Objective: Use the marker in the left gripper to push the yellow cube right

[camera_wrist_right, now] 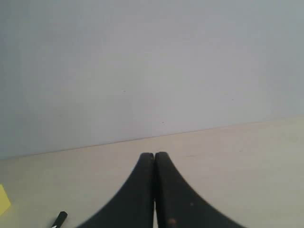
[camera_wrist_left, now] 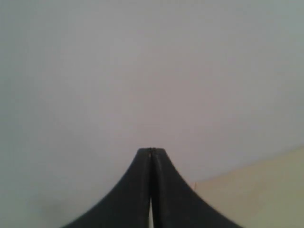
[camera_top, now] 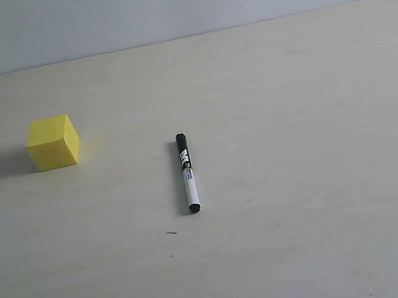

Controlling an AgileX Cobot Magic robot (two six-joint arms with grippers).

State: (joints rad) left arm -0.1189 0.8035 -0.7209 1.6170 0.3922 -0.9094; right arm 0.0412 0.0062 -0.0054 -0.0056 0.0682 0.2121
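The marker [camera_top: 187,174] lies ungrasped on the table [camera_top: 325,174], well right of the yellow cube [camera_top: 53,143]. The left gripper [camera_wrist_left: 151,151] and right gripper [camera_wrist_right: 154,154] are pressed shut and empty, so pushing cannot start.

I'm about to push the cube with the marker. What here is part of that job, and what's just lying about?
Job:
marker, loose on the table
yellow cube, left of it in the exterior view
left end effector, shut, empty

Not the job:
right end effector, shut, empty
small dark speck near the marker
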